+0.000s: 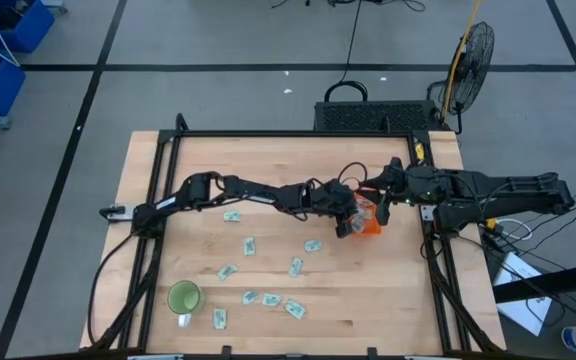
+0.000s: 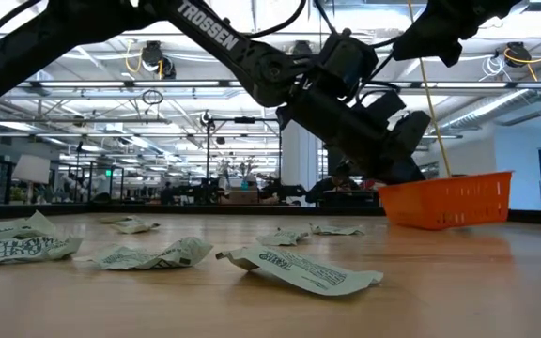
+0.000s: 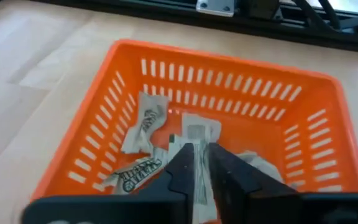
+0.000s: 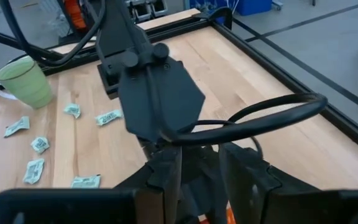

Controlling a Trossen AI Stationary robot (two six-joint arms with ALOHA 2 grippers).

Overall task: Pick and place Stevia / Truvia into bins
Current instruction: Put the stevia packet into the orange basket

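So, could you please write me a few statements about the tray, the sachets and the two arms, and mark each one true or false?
1. The left gripper is above the orange tray, with a sachet between its fingers. True.
2. The orange tray is empty. False: several sachets already lie in it, one of them against its slotted wall.
3. All sachets have been cleared from the table. False: about ten loose sachets lie spread across the wood.
4. A green cup stands near the table's front left corner. True.
5. The right gripper waits at the far right edge of the table, away from the tray. False: it is right beside the tray, close to the left arm.
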